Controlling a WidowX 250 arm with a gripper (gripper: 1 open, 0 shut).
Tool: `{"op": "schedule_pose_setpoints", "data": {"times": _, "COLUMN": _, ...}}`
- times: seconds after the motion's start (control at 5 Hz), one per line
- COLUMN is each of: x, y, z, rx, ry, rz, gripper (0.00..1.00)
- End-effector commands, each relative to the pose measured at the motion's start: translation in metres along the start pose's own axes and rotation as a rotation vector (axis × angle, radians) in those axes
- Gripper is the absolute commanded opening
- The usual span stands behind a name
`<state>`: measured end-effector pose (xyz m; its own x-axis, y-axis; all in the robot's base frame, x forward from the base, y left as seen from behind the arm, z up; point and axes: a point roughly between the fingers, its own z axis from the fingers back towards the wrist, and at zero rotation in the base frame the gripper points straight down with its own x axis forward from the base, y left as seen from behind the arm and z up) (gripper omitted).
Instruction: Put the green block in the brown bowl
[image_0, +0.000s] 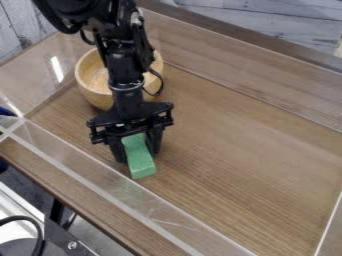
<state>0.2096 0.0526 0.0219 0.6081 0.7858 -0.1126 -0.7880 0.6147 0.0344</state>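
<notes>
In the camera view, the small, likely light and stiff green block (139, 160) lies on the worktop (227, 160) in front of the brown bowl (96, 78), its far part pinched by the pincer (131, 138), a sound hold across its narrow width.

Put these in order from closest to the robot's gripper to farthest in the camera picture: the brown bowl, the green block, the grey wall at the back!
1. Green block: closest, right between the gripper's fingers.
2. Brown bowl: next, just behind the gripper.
3. Grey wall: farthest, way behind the table.
</notes>
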Motion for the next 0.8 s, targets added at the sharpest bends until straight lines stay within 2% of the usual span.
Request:
{"op": "schedule_pose_setpoints", "data": {"times": 0.0, "x": 0.003, "y": -0.009, "z": 0.010, "rx": -0.021, "ry": -0.022, "rz": -0.021, "gripper": 0.00}}
{"op": "schedule_pose_setpoints", "data": {"times": 0.2, "x": 0.003, "y": -0.011, "z": 0.023, "rx": -0.025, "ry": -0.014, "rz": -0.050, "gripper": 0.00}}
{"op": "schedule_pose_setpoints", "data": {"times": 0.4, "x": 0.006, "y": -0.015, "z": 0.050, "rx": -0.047, "ry": -0.007, "rz": -0.092, "gripper": 0.00}}
{"op": "schedule_pose_setpoints", "data": {"times": 0.6, "x": 0.027, "y": -0.024, "z": 0.083, "rx": -0.093, "ry": 0.008, "rz": -0.075, "gripper": 0.00}}
